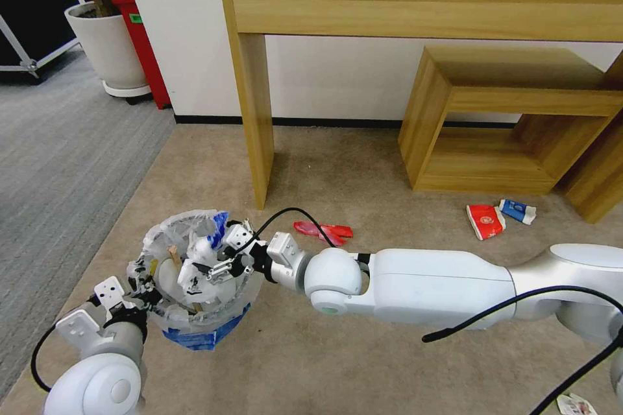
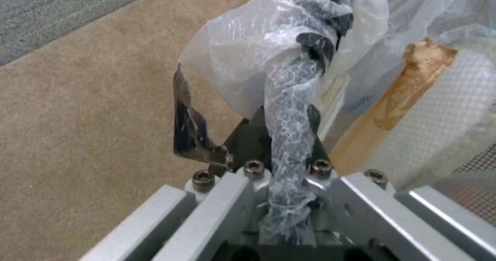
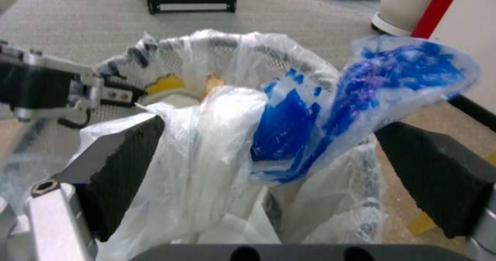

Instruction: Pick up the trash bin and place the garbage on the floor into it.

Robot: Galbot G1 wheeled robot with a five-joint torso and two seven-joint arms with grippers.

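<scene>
The trash bin [image 1: 170, 225], lined with crinkly clear plastic, stands on the beige floor [image 1: 363, 363]. My left gripper [image 1: 139, 290] is shut on its near rim [image 2: 315, 44], pinching the liner [image 2: 286, 117]. A wooden stick [image 2: 398, 109] and a white slipper [image 2: 455, 109] lie inside. My right gripper [image 1: 209, 257] is over the bin's mouth [image 3: 227, 44] and stands open [image 3: 271, 137]. A crumpled clear and blue plastic bag [image 3: 331, 98] sits loosely between its pads. On the floor lie a red wrapper [image 1: 323, 231], a red cup [image 1: 485, 221] and a blue-white carton [image 1: 518, 211].
A wooden console table's leg [image 1: 256, 142] stands just behind the bin, with a low wooden shelf [image 1: 493, 130] to its right. A white plant pot [image 1: 110, 45] sits at the back left by the grey ribbed carpet [image 1: 58, 162]. A small wrapper [image 1: 576, 405] lies at the bottom right.
</scene>
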